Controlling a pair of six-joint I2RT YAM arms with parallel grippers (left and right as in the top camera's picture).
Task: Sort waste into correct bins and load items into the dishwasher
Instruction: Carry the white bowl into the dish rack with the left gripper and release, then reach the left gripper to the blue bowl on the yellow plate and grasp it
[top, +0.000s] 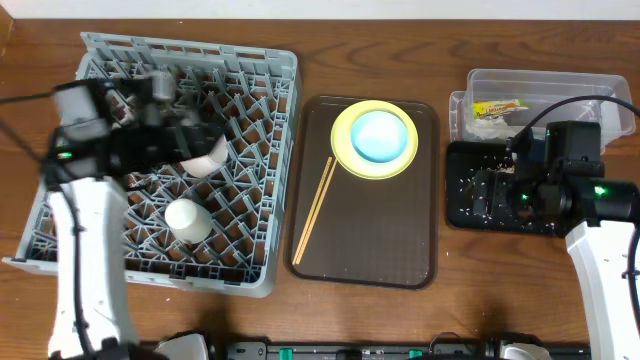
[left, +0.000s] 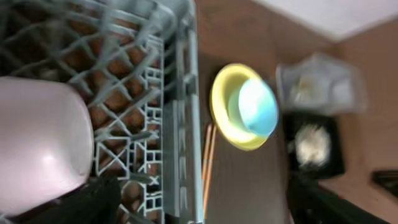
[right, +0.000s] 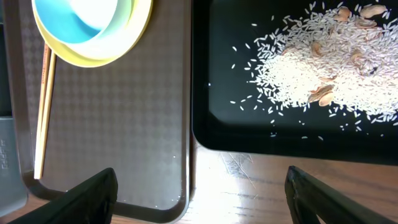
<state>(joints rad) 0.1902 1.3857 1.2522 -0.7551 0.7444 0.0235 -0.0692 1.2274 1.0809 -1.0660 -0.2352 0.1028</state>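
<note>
At left I see a tilted pinkish bowl (top: 205, 155) and a white cup (top: 187, 220) in the grey rack (top: 240, 60). Centre, the blue bowl (top: 380, 137) sits on the yellow-green plate (top: 345, 155), with chopsticks (top: 316, 205) beside it. At right, scraps (right: 311, 68) litter the black tray (right: 236, 124).

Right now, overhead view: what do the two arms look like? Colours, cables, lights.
Both have white tubular links, left arm and right arm, with black joint housings above. Each shows a small green light. A black cable loops over the right arm's wrist. Wrist cameras show black end effector fingers. No markings readable.
</note>
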